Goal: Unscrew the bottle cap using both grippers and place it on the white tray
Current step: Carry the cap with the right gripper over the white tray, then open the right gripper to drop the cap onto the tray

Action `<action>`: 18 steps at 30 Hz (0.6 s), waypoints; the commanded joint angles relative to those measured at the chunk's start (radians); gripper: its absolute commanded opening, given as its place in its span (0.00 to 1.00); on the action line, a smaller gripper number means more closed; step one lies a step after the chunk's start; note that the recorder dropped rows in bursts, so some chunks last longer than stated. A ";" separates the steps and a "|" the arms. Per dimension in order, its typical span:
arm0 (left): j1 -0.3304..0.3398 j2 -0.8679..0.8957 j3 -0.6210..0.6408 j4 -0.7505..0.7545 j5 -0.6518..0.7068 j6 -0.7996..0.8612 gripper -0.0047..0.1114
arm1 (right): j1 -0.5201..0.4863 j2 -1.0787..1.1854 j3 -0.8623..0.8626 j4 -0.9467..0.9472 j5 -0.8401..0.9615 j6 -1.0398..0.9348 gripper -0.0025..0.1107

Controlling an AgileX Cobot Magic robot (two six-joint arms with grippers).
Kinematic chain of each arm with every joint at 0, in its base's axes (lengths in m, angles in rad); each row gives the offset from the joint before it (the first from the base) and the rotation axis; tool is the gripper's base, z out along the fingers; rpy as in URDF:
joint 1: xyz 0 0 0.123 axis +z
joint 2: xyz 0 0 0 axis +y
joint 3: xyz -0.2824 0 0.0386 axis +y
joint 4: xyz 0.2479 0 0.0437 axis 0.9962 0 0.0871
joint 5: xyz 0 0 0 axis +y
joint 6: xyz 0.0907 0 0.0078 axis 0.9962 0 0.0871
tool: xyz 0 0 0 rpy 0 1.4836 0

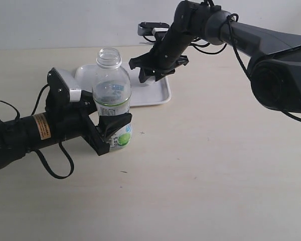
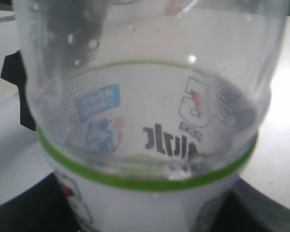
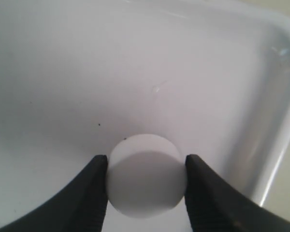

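Observation:
The clear bottle (image 1: 112, 95) stands upright on the table with its threaded neck bare. My left gripper (image 1: 110, 133) is shut on its labelled lower half; in the left wrist view the bottle (image 2: 145, 121) fills the frame, with dark fingers (image 2: 19, 212) at its sides. The small white bottle cap (image 3: 146, 174) sits pinched between the black fingers (image 3: 94, 193) of my right gripper (image 3: 146, 166). That right gripper (image 1: 149, 75) hangs low over the white tray (image 1: 160, 95), whose floor and rim (image 3: 280, 96) lie right behind the cap. Whether the cap touches the tray I cannot tell.
The tray lies just behind and to the right of the bottle on the beige table (image 1: 200, 170). A small grey-and-white device (image 1: 153, 27) sits at the back behind the right arm. Black cables loop beside the left arm (image 1: 52, 168).

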 commanded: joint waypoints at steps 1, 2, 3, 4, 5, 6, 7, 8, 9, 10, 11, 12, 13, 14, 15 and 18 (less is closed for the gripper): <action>-0.002 -0.007 -0.002 -0.009 -0.051 0.004 0.04 | -0.001 -0.003 -0.007 -0.006 -0.002 -0.010 0.06; -0.002 -0.007 -0.002 -0.009 -0.051 0.004 0.04 | -0.001 -0.003 -0.007 -0.006 -0.002 -0.014 0.08; -0.002 -0.007 -0.002 -0.009 -0.051 0.004 0.04 | -0.001 -0.003 -0.007 -0.006 -0.002 -0.019 0.10; -0.002 -0.007 -0.002 -0.009 -0.051 0.006 0.04 | -0.001 -0.003 -0.007 -0.006 -0.002 -0.024 0.12; -0.002 -0.007 -0.002 -0.009 -0.051 0.006 0.04 | -0.001 -0.003 -0.007 -0.006 -0.002 -0.027 0.14; -0.002 -0.007 -0.002 -0.009 -0.051 0.006 0.04 | -0.001 -0.003 -0.007 -0.006 -0.002 -0.027 0.16; -0.002 -0.007 -0.002 -0.009 -0.051 0.006 0.04 | -0.001 -0.003 -0.007 -0.006 -0.002 -0.027 0.18; -0.002 -0.007 -0.002 -0.009 -0.051 0.006 0.04 | -0.001 -0.003 -0.007 -0.006 -0.002 -0.027 0.21; -0.002 -0.007 -0.002 -0.009 -0.051 0.006 0.04 | -0.001 -0.003 -0.007 -0.006 -0.002 -0.027 0.23; -0.002 -0.007 -0.002 -0.009 -0.051 0.006 0.04 | -0.001 -0.003 -0.007 -0.006 -0.002 -0.027 0.26; -0.002 -0.007 -0.002 -0.009 -0.051 0.006 0.04 | -0.001 -0.003 -0.007 -0.006 -0.002 -0.027 0.29; -0.002 -0.007 -0.002 -0.009 -0.051 0.006 0.04 | -0.001 -0.003 -0.007 -0.006 -0.004 -0.027 0.33; -0.002 -0.007 -0.002 -0.009 -0.051 0.006 0.04 | -0.001 -0.003 -0.007 -0.006 -0.004 -0.027 0.37; -0.002 -0.007 -0.002 -0.009 -0.051 0.006 0.04 | -0.001 -0.003 -0.007 -0.006 -0.006 -0.027 0.41; -0.002 -0.007 -0.002 -0.009 -0.051 0.006 0.04 | -0.001 -0.003 -0.007 -0.006 -0.006 -0.029 0.45; -0.002 -0.007 -0.002 -0.009 -0.051 0.006 0.04 | -0.001 -0.003 -0.007 -0.006 -0.008 -0.031 0.55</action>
